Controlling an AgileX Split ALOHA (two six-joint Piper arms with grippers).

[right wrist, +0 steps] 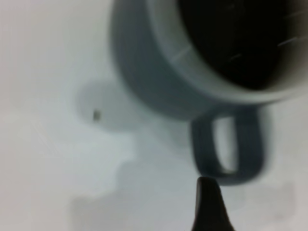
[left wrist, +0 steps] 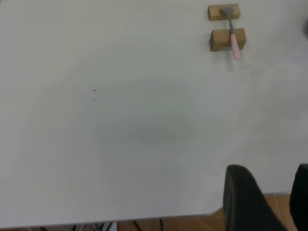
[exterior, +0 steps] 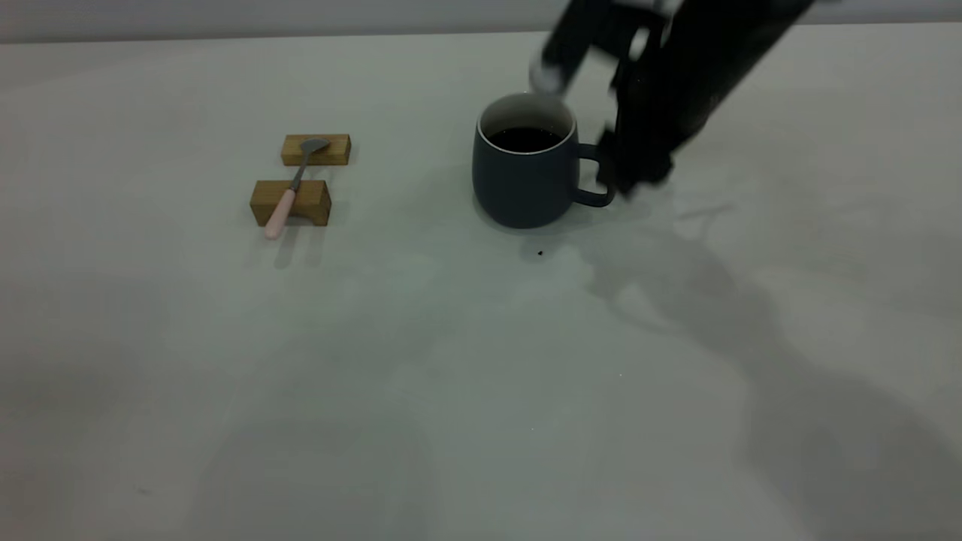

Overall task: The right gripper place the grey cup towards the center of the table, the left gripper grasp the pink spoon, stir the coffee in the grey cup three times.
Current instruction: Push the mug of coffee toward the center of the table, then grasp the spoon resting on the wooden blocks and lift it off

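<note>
The grey cup (exterior: 526, 176), w/ dark coffee (exterior: 524, 138) inside, stands upright near the centre of the surface (exterior: 481, 391); the right claw (exterior: 630, 174) is just beside its handle, and it is open and does not grip it. I judge step 1 (placing the cup) is at its end; next the left claw (left wrist: 267, 202), parked at the surface edge w/ fingers apart and empty, must reach the pink spoon (exterior: 291, 188). Count: 1 cup, 1 spoon, 2 wooden blocks (exterior: 291, 201) under the spoon.

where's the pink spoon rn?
Exterior view, left side of the table: the pink spoon lies across two wooden blocks, well left of the grey cup.
</note>
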